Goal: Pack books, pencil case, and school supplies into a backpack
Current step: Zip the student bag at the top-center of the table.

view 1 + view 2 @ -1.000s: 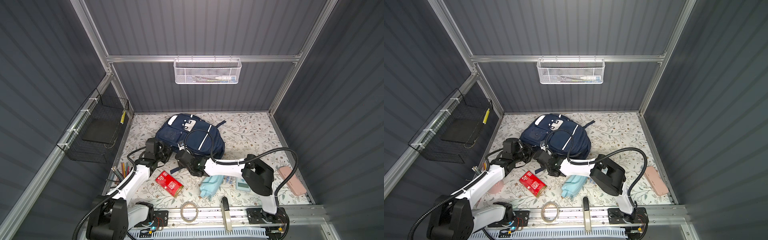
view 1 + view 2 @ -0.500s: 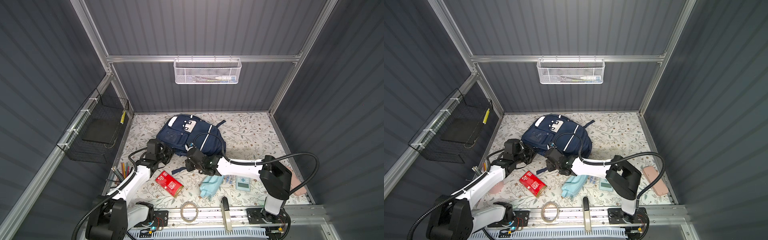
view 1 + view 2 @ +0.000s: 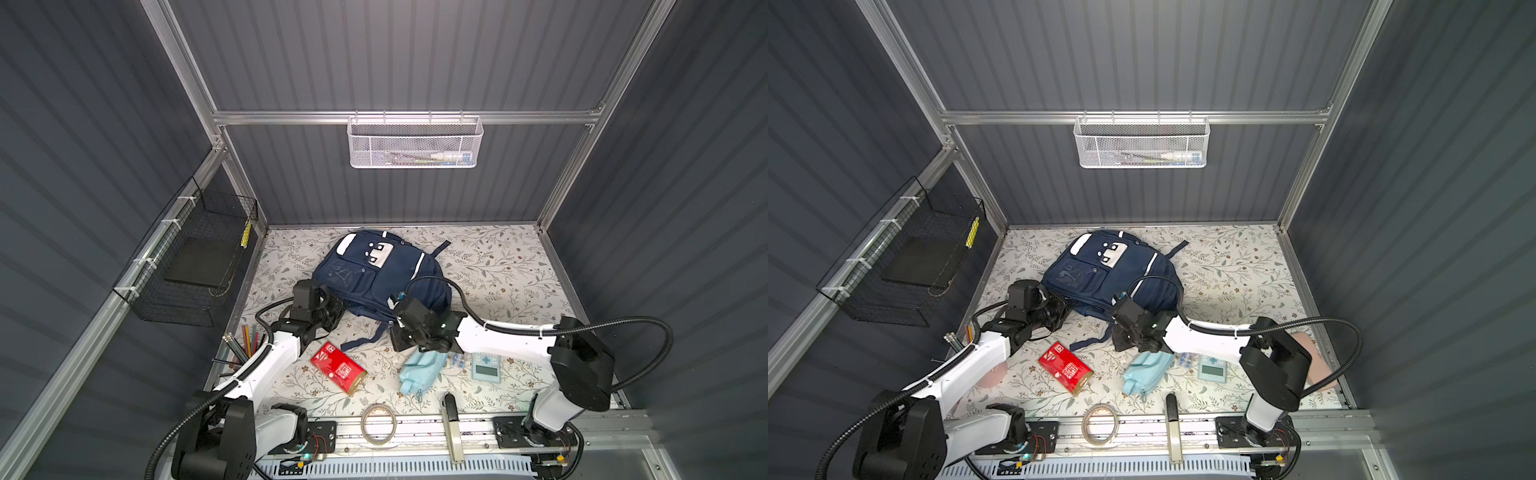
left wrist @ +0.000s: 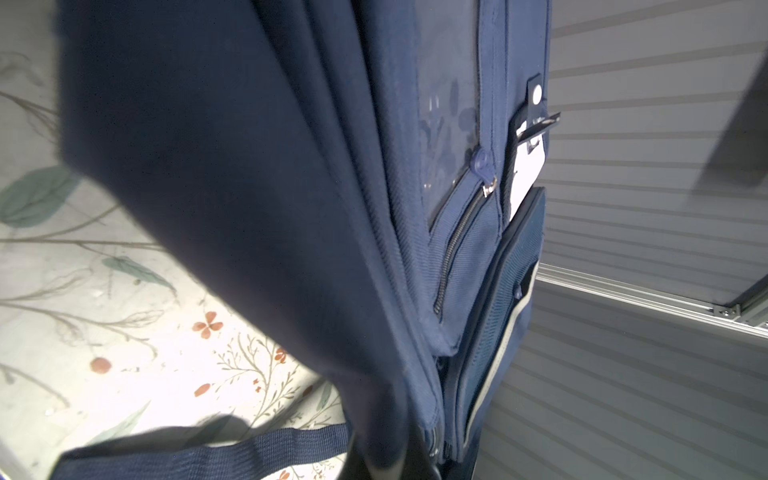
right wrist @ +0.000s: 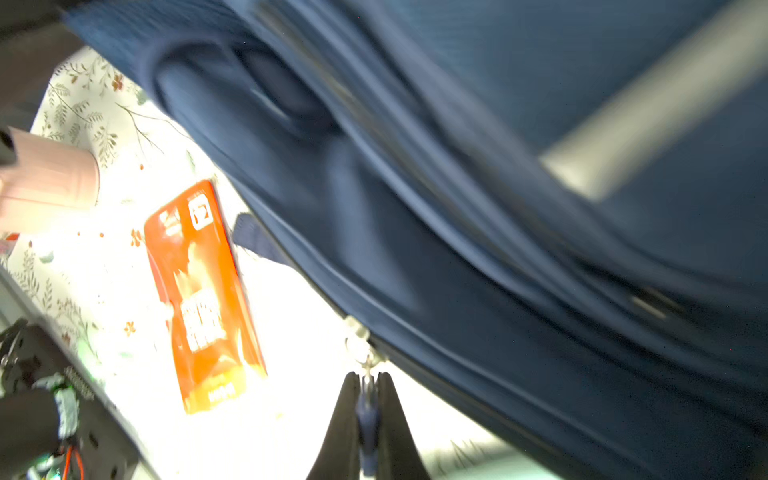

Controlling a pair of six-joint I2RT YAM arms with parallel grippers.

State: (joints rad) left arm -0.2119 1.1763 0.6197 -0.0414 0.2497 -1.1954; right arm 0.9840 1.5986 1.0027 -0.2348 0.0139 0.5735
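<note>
The navy backpack (image 3: pixel 374 274) (image 3: pixel 1113 270) lies flat mid-table. My left gripper (image 3: pixel 337 309) (image 4: pixel 390 465) is shut on the fabric of its near left corner. At the bag's near edge my right gripper (image 3: pixel 398 332) (image 5: pixel 368 380) is shut on a blue zip pull (image 5: pixel 368 409). In front lie the red pack (image 3: pixel 338 368) (image 5: pixel 199 291), the pale-blue pencil case (image 3: pixel 417 372), a clear packet (image 3: pixel 457 359) and the calculator (image 3: pixel 485 366). The books are out of view.
A tape roll (image 3: pixel 378 424) lies at the front rail. A cup of coloured pencils (image 3: pixel 245 345) stands at the left edge and a pink block (image 3: pixel 1312 361) at the right. A loose backpack strap (image 3: pixel 361 340) trails toward the red pack. Wire baskets hang on the walls.
My right gripper has slid to the right along the backpack's near edge with the zip pull, its elbow swinging right and uncovering the calculator. The left gripper has kept its hold.
</note>
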